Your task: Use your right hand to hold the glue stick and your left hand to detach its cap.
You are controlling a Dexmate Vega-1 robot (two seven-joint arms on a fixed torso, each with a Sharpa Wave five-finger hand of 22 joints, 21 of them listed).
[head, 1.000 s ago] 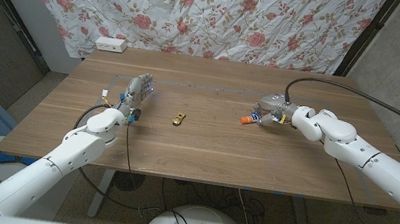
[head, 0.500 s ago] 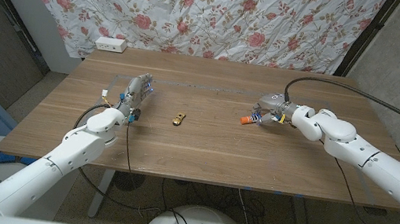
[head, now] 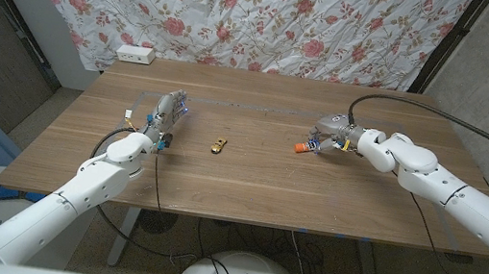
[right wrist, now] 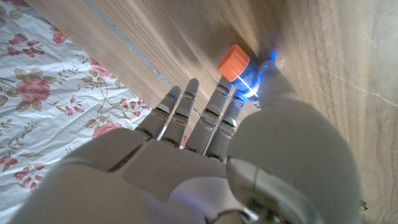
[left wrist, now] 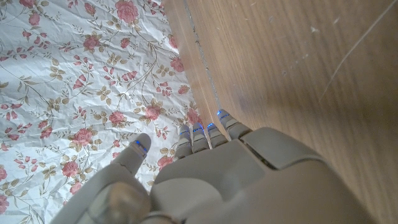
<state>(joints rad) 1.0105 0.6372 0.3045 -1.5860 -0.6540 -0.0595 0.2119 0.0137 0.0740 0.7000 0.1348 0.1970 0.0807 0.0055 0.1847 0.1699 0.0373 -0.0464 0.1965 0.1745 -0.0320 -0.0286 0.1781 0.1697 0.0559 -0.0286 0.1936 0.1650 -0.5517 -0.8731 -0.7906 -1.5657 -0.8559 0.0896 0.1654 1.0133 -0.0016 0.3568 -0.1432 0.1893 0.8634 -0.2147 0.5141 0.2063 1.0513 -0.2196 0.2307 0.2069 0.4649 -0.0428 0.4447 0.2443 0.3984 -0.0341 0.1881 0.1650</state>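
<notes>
- The right hand has closed further over the last second while both arms hold their poses, so the grasp seems secured.
- The right hand sits against the glue stick lying on the table at three o'clock; its fingers seem to grip it.
- The orange cap is still on.
- The left hand waits at nine o'clock, fingers apart, holding nothing.
- A small gold object lies at centre.
</notes>
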